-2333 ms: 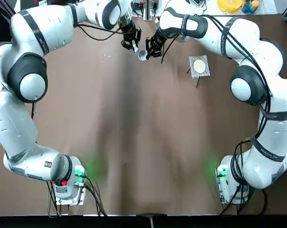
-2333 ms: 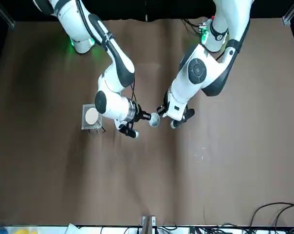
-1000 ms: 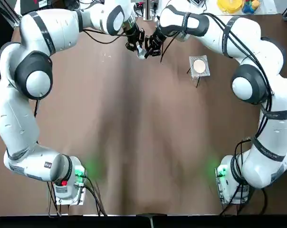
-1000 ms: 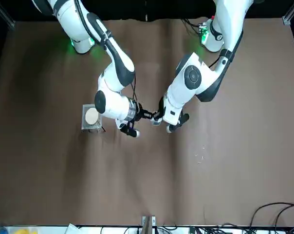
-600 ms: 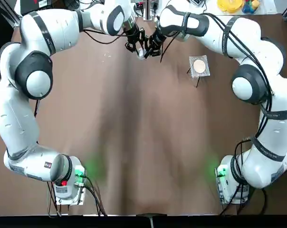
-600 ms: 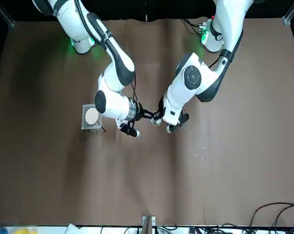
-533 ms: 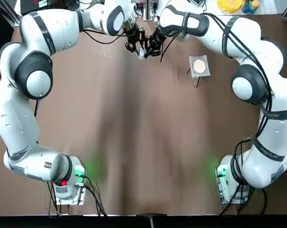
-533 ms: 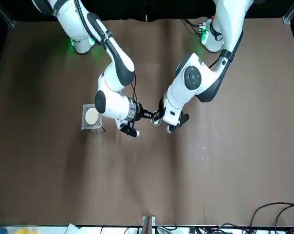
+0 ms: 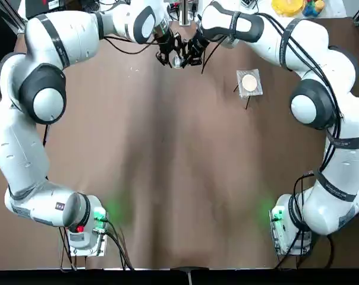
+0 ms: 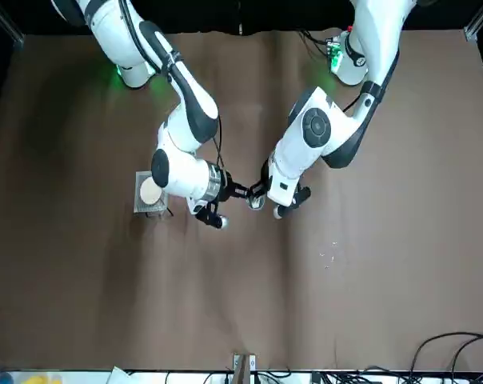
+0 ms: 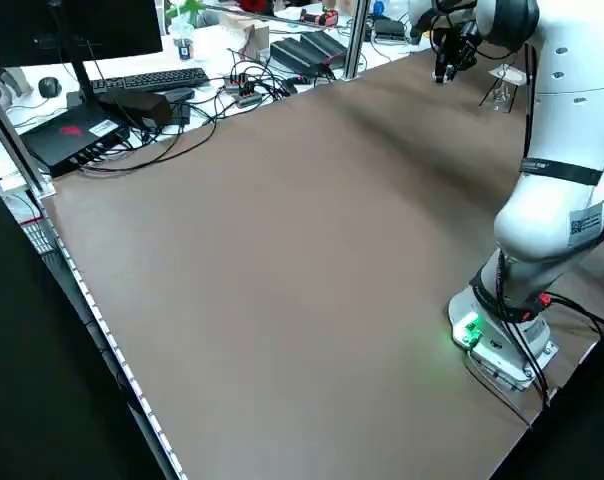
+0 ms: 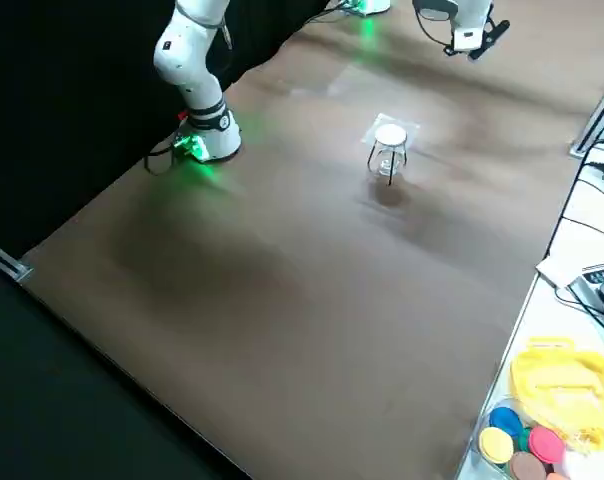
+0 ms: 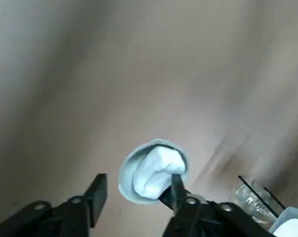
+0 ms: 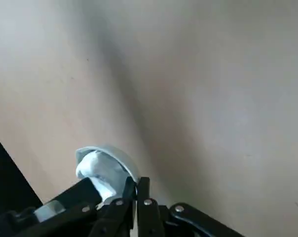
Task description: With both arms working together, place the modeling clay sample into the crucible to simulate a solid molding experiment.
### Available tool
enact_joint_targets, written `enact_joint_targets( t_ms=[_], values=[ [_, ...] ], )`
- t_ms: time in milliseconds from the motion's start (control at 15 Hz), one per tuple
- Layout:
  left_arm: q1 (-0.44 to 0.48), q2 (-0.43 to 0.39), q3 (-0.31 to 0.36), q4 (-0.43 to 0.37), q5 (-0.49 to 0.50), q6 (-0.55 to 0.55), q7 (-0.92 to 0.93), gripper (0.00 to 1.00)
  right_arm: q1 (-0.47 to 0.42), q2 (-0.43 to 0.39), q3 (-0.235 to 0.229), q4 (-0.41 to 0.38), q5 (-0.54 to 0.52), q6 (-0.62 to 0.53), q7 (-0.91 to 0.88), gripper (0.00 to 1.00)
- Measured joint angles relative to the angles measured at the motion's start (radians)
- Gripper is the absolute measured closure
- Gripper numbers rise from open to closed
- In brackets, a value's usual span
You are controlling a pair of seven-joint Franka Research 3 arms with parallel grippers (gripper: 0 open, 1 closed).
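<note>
Left wrist view: white cup (image 13: 131,190) with the clay lump (image 13: 156,168) sitting inside it, filling most of the bowl. Left jaws stand wide, one finger against the cup's rim, the other well off to the side; they hold nothing that I can see.

Right wrist view: right jaws pinched narrow on the rim of the cup (image 14: 120,159), lump (image 14: 97,170) visible inside.

Top view: both jaws meet at the far middle of the worktop (image 9: 179,178), cup (image 9: 178,61) between them. Grey pad with tan disc (image 9: 249,82) stands apart toward the right arm's side, untouched.

Status, my reading: the lump is in the cup, so the main step looks done. Left to do: draw the left jaws clear and set the cup down. The cup is held clear of the worktop.
</note>
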Motion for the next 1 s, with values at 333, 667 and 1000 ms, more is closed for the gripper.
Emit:
enact_joint_targets(
  t_ms=[333, 667, 1000],
  values=[
    [0.086, -0.067, 0.0, 0.024, 0.0, -0.064, 0.007, 0.0, -0.026, 0.0, -0.002, 0.003, 0.0, -0.004, -0.027, 0.96],
    [0.226, -0.163, 0.001, 0.025, 0.001, -0.255, 0.274, 0.0, -0.051, 0.002, -0.01, 0.003, -0.038, -0.093, -0.052, 0.96],
    [0.401, -0.27, 0.001, 0.027, 0.039, -0.489, 0.749, 0.0, -0.158, -0.033, -0.013, 0.022, -0.206, -0.272, -0.058, 0.96]
  ],
)
